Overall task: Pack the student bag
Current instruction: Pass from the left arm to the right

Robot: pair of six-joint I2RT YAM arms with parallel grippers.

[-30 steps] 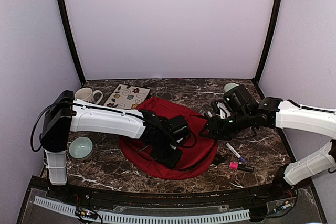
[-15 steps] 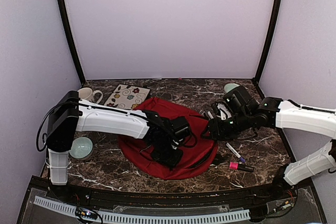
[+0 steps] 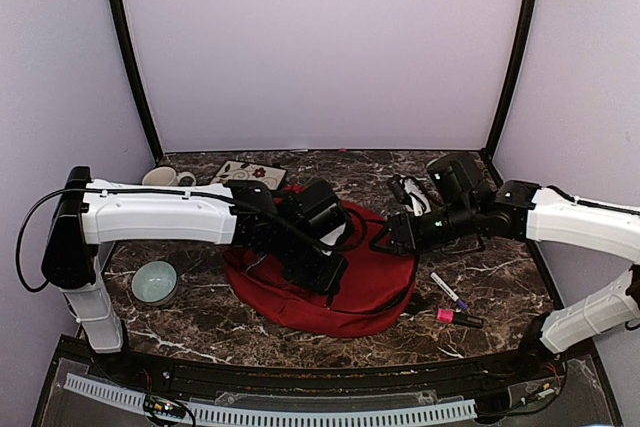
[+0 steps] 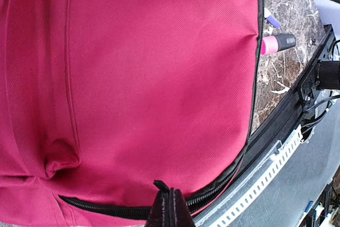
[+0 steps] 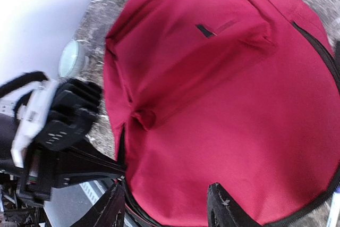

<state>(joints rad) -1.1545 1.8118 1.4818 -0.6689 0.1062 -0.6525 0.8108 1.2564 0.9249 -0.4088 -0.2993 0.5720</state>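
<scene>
Since a second ago my left arm has swung back and leftward, carrying my left end effector (image 4: 169, 212) further up the bag, and its fingers have clenched. They now press together right at the black zip line. I cannot tell whether they pinch anything there.

Around me stand plain lilac walls with black corner posts. The dark brown marble-patterned table (image 3: 500, 282) carries a pale green round bowl (image 3: 155, 282) at my left, a white mug (image 3: 160, 177) and a flower-patterned flat notebook (image 3: 250, 172) at the back left. A pink highlighter with a black cap (image 3: 458, 318) lies at my right, just beside the bag.

The large dark-red soft fabric student bag (image 3: 370, 277) lies flat in the middle of the table, between my two arms. Its cloth is creased, with a black zip running round its rim and a folded seam across the front. My right end effector (image 5: 167, 190) hangs released over its right edge, fingers parted.
</scene>
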